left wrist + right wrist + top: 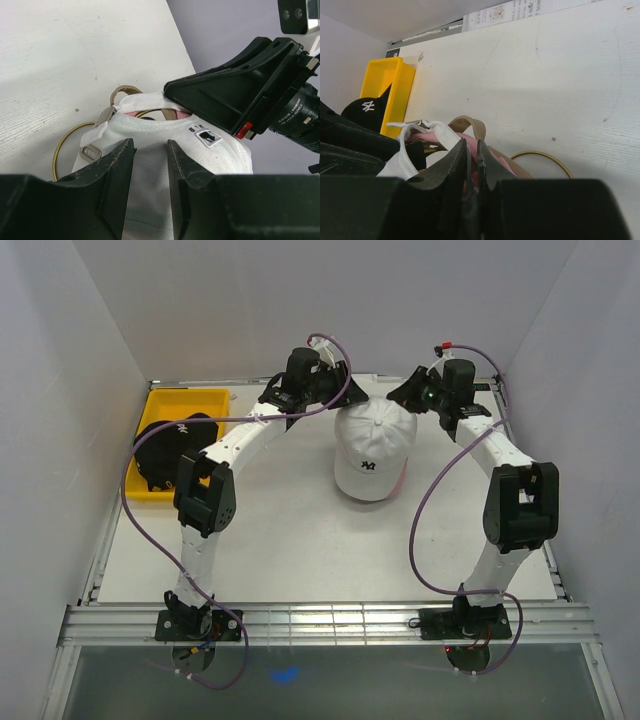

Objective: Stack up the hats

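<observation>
My left gripper (151, 146) and right gripper (472, 145) are black plastic, matt and faintly grainy. The white cap (372, 445) is finely woven matt cloth, and the pink cap (432, 136) beneath is cloth too. The wire stand (540, 152) is thin gold metal, faintly shiny. At the tabletop's far left corner the yellow tray (190, 397) is smooth glossy plastic, and the black cap (165, 450) in it is matt cloth. The tabletop (300, 540) is matt white, lightly scuffed.

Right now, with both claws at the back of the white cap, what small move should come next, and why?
Probably open the right claw, seemingly shut on pink fabric, and back it off. The white cap already sits over the pink cap and a tan strap, while the left claw stands only partly open over it. Only the black cap, in the yellow tray, remains.
</observation>
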`<state>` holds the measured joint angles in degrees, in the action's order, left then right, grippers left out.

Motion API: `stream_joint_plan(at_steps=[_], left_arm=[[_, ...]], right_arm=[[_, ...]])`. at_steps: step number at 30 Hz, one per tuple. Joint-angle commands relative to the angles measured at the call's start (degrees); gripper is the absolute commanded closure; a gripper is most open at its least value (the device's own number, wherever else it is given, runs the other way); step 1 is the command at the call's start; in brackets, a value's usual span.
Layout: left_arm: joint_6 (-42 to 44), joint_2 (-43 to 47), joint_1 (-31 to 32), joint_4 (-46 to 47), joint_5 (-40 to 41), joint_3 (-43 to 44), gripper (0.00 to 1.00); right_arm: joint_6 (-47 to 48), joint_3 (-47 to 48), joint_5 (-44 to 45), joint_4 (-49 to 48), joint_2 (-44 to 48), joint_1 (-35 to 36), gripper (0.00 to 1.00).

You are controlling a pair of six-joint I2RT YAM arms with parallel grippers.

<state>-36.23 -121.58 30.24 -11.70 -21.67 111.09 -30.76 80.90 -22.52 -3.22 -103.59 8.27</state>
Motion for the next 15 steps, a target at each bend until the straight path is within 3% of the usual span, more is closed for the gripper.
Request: stream_joint_plan(at_steps=[1,6,15], left_arm=[[-0.42,-1.56,0.0,-3.5,4.44,-2.19,0.56],[-1.74,-2.08,0.0,-3.24,5.59,-2.98,0.52],[-2.89,-1.56,0.0,-3.76,7.78,-4.21,0.41]], right_arm=[[2.11,-5.93,2.92,5.87,-0.56,0.25,0.81],[1.59,-5.84,5.02,8.94,-0.39,0.6,0.84],[-0.35,-11.38,6.62,5.6,2.96,0.6,0.82]])
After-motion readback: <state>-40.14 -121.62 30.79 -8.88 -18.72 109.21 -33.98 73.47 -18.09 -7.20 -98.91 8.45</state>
